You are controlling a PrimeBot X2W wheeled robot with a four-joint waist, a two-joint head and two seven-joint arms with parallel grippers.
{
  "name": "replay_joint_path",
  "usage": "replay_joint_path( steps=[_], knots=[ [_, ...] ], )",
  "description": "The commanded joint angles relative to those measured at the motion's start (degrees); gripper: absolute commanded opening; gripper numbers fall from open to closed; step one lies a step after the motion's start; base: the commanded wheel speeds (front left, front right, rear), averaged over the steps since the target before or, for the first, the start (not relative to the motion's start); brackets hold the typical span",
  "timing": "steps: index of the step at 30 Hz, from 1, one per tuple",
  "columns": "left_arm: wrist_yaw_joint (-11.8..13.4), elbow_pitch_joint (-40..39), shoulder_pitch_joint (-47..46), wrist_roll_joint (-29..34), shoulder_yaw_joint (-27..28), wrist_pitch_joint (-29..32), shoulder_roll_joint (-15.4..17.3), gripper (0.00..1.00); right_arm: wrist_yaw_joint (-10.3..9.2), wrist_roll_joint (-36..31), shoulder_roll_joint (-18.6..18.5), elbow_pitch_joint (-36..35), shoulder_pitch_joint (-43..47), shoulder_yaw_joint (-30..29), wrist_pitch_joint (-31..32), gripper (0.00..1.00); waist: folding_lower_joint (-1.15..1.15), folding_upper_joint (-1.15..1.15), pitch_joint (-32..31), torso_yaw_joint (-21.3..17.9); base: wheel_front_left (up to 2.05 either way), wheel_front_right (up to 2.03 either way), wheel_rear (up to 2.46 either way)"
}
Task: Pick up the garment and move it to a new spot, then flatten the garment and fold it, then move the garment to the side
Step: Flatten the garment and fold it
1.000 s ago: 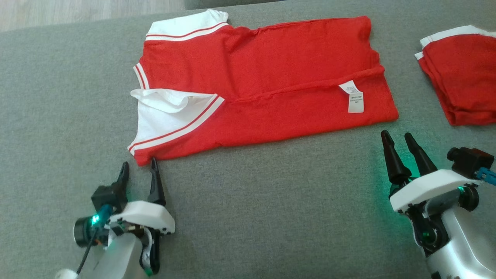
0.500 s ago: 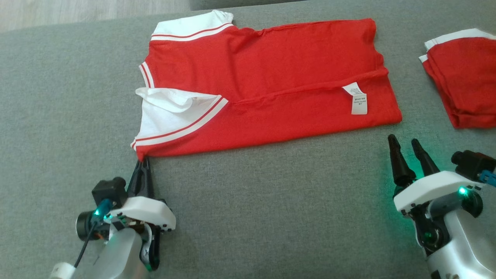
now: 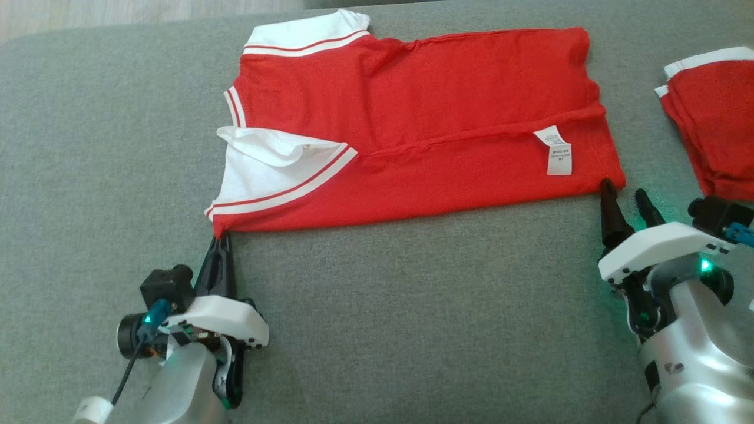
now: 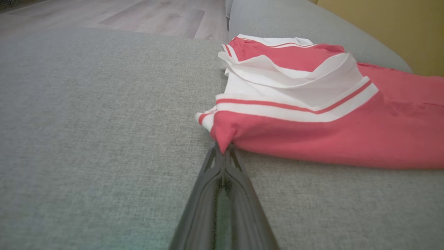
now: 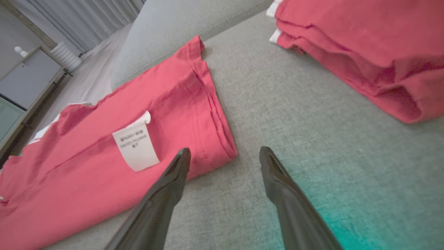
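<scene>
Grey couch [image 3: 412, 306], left gripper [image 3: 221, 242] low, jaws tight on garment [image 3: 412, 106] corner

The red shirt [image 3: 424, 118], trimmed with white red-striped bands, lies flat across the far half of the grey cushion [image 3: 383, 306], folded into a long rectangle. A white care label shows near its right end. The left gripper [image 3: 222, 238] pinches its near-left corner.

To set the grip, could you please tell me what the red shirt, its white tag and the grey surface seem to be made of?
The red shirt: soft matte knit, likely cotton or a blend; it creases and bunches easily.
The white tag: thin smooth label fabric, printed, one corner curling.
The grey surface: coarse woven upholstery, matte; flecked weave shows, apparently cushioned.
</scene>
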Motion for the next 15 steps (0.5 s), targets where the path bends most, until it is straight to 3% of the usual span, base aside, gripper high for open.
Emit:
replay_joint_path(
  steps=[1,2,3,4,5,15],
  knots=[
    [-0.02,-1.29,-1.96,0.70,1.63,-0.30,0.80,0.00,-0.04,-0.59,0.54,0.08,-1.96,0.75,-0.59,1.00,0.00,0.00,0.07,0.21,0.00,0.00,0.00],
    [-0.07,-1.31,-2.00,0.77,1.63,-0.30,0.75,0.00,-0.04,-0.68,0.72,1.09,-2.42,0.73,-0.72,0.96,0.00,0.00,0.08,0.31,0.00,0.00,0.00],
    [-0.11,-1.33,-2.02,0.83,1.64,-0.30,0.72,0.00,-0.04,-0.70,0.85,1.95,-2.79,0.81,-0.96,0.56,0.00,0.00,0.06,0.38,0.00,0.00,0.00],
    [-0.14,-1.37,-2.01,0.89,1.68,-0.30,0.69,0.00,-0.04,-0.65,0.96,2.70,-3.09,0.93,-1.31,0.32,0.00,0.00,0.02,0.42,0.00,0.00,0.00],
    [-0.17,-1.44,-1.97,0.95,1.75,-0.30,0.67,0.00,-0.04,-0.43,1.09,3.35,-3.30,1.08,-1.67,0.00,0.00,0.00,-0.03,0.45,0.00,0.00,0.00],
    [-0.39,-3.91,0.81,1.74,3.15,-0.30,0.63,0.00,-0.04,2.20,1.08,5.09,-1.41,4.47,-7.10,0.00,0.00,0.00,-2.51,-0.35,0.00,0.00,0.00]
  ],
)
